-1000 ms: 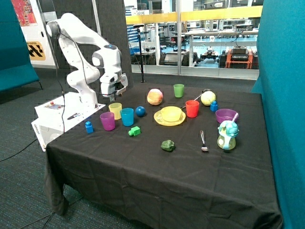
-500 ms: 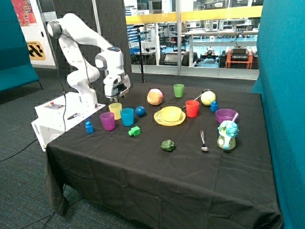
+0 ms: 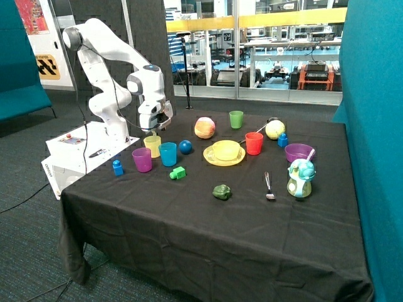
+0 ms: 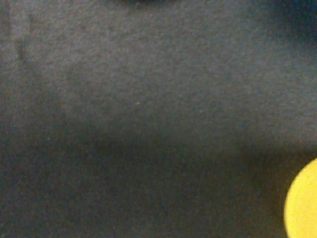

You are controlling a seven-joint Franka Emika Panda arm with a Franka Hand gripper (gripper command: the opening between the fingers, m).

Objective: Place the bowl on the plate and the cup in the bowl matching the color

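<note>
The hand (image 3: 154, 130) hovers just above the yellow cup (image 3: 152, 146), holding nothing; its spread cannot be told.

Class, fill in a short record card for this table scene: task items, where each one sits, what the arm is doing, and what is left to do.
bowl: yellow bowl, sitting on the plate
plate: yellow plate, beside the red cup
cup: yellow cup, on the cloth behind the purple cup and blue cup
pincer: pincer above the yellow cup, empty
done: bowl on plate
left: yellow cup not yet in the bowl
</note>
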